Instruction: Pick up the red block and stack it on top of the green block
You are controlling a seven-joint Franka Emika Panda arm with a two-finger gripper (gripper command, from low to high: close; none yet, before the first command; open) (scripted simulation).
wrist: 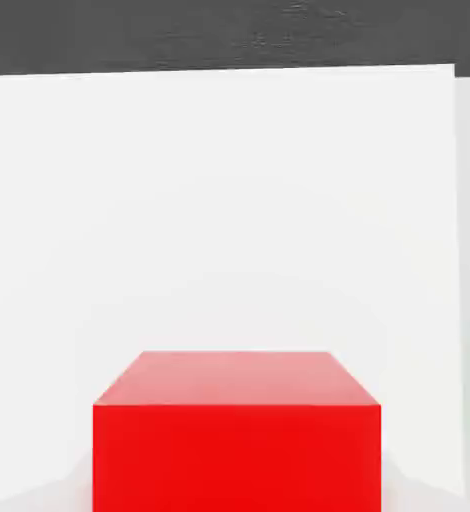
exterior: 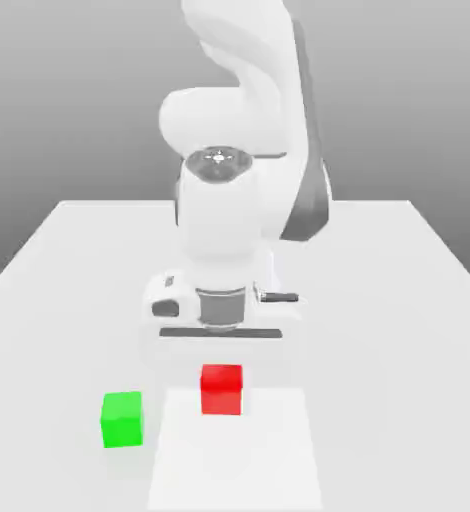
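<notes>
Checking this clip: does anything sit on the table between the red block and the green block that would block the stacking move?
Nothing visible does. In the exterior view the red block and the green block stand apart on the table, the green one toward that view's left, with only bare surface between them. Nothing rests on the green block's top.

My own wrist housing is blocking my fingers in the exterior view, lower centre. My arm (exterior: 244,150) is running off that frame's top edge. In the hand view the red block (wrist: 237,430) is being cut by the frame's bottom edge, its base out of sight.
</notes>
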